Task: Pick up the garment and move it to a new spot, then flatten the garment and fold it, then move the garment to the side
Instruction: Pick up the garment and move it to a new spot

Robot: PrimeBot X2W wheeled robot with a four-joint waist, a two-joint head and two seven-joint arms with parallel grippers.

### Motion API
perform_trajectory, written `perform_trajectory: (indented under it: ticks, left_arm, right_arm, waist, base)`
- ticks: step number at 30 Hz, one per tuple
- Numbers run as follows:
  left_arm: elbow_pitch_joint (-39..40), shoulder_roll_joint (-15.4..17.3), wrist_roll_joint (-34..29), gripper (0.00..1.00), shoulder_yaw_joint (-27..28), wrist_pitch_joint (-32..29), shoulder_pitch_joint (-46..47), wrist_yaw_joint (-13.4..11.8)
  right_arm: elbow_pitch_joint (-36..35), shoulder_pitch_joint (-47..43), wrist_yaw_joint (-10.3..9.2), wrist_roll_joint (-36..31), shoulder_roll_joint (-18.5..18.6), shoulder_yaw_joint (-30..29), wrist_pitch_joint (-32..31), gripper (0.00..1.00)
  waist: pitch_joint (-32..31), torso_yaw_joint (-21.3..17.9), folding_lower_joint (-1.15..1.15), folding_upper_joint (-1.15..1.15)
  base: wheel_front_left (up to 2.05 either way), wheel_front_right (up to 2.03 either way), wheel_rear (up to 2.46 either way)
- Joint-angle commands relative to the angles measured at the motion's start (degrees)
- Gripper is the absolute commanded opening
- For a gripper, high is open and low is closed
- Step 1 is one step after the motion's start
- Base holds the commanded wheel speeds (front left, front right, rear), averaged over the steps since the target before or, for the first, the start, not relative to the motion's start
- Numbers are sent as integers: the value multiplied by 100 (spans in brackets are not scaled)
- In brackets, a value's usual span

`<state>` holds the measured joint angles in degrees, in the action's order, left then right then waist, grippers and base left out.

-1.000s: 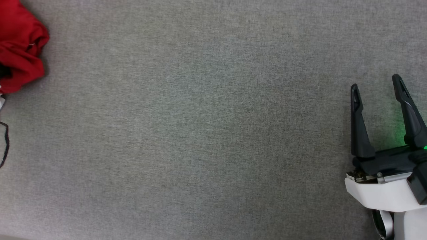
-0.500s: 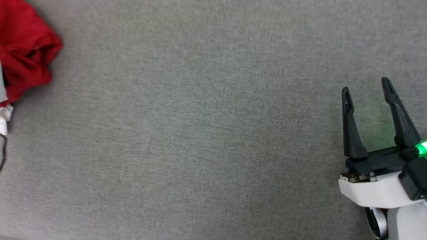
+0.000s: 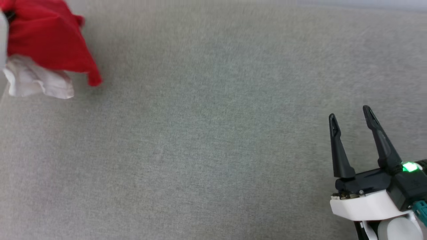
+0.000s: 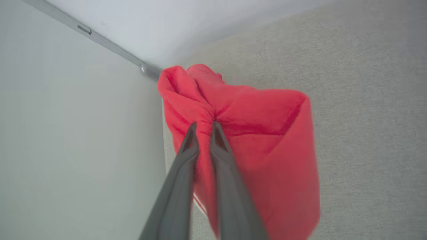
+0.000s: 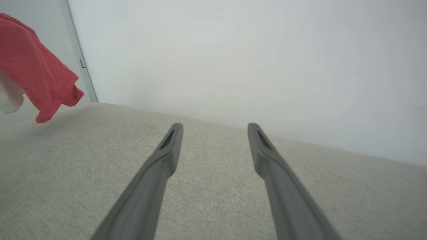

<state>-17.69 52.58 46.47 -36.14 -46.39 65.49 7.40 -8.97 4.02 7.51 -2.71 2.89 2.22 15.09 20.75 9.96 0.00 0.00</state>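
Where the left gripper [image 4: 204, 124] clamps, the garment [image 4: 267, 140] bunches — hanging off it.

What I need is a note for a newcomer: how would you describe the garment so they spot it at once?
Start from the grey fabric-covered surface and go to its far left corner by the pale wall. There a bunched red jersey garment with a white part hangs from the left gripper, shut on a fold. Nothing else is red, and the open right gripper holds nothing.
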Motion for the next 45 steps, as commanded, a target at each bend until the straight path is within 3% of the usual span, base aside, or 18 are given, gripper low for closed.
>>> perform_trajectory:
  ticks: [1,11,24,34,38,45]
  left_arm:
    - [82,-32,-30,0,-61,-16,104,-2]
    - [902,-609,-93,0,-993,-187,938,-3]
    - [893,-1699,125,0,-2236,244,1026,-3]
    - [633,-2288,404,0,-3496,856,-62,-3]
    - [546,-2512,380,0,-3696,888,-572,-2]
    - [545,-2624,73,0,-3784,650,-1349,2]
  right_arm:
    - [12,-65,-4,39,-3,-9,13,100]
    - [112,-281,-4,276,-5,89,12,100]
    - [97,-358,-4,371,-8,151,12,100]
    - [82,-291,-4,415,-7,174,12,100]
    - [88,-231,-4,393,-7,153,12,100]
    - [158,-200,-4,393,-7,105,12,100]
  waist:
    - [-218,-139,0,0]
    - [-675,-959,0,0]
    - [-608,-1938,0,0]
    - [-337,-2049,0,0]
    - [-232,-1998,0,0]
    - [-213,-1921,0,0]
  base:
    - [0,0,0]
    - [0,0,0]
    - [0,0,0]
    - [0,0,0]
    - [0,0,0]
    - [0,0,0]
